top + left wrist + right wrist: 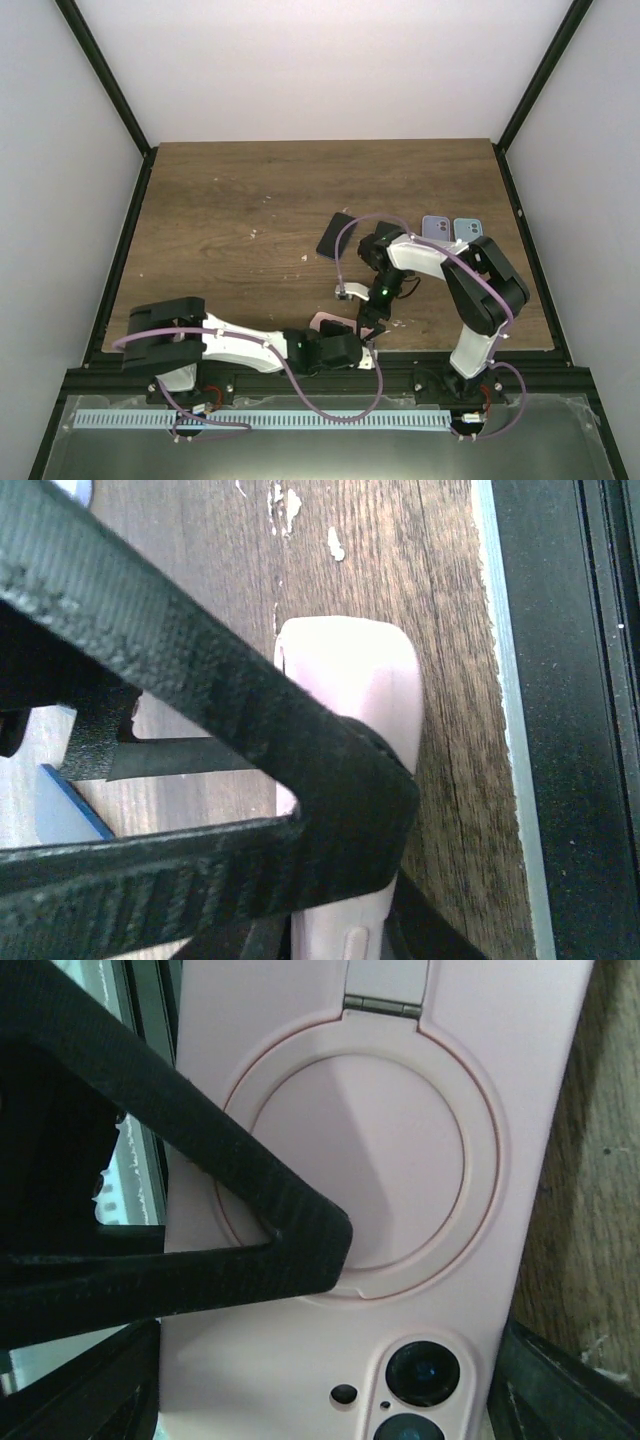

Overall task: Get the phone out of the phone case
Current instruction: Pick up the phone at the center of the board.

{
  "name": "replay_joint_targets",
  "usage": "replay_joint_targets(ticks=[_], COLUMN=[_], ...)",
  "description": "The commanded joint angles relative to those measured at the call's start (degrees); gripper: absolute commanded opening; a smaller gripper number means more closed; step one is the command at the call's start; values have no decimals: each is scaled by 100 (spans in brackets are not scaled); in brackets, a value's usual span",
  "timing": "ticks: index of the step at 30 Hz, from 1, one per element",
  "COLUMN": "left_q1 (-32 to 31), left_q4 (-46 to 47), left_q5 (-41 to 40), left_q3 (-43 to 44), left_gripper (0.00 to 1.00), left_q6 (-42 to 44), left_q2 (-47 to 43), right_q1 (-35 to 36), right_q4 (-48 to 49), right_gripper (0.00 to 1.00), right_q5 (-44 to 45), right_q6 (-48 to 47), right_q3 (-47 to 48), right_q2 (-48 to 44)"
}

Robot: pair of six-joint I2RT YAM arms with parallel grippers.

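At the near edge of the wooden table [250,200], just right of its middle, the pink phone case [328,322] is tilted up, its back towards the right gripper, its long axis running along that edge. Both arms crowd it: the left gripper [350,347] reaches in from the near-left end, the right gripper [368,320] from the far side, over the ring stand [360,1160] and camera lenses [425,1375]. A black finger [290,1240] crosses the case; whether either claw pinches it cannot be told
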Motion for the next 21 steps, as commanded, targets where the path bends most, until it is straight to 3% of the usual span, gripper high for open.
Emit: replay_joint_targets(ticks=[1,8,10,16,21], left_q1=[-21,19,54,213,960], left_q4=[132,-30,-128,-699,-1051], left_q5=[117,1,-17,-42,661], left_q3=[86,14,-52,-162,-317], left_gripper=[14,7,7,6,4], left_q6=[-23,-436,-710,-2056,-3481], left_q2=[13,-679,-993,-2131,-3635], right_q1=[-11,-87,-168,-629,-871], right_q4=[-164,-415,-550,-937,-370], right_gripper=[67,86,99,100,100], right_q5=[-348,-303,-320,-618,-666], right_q6=[-65,-11,26,65,688], right_q3=[56,376,650,1886,2460], right_q2=[-39,-727,-955,-1561,-1960])
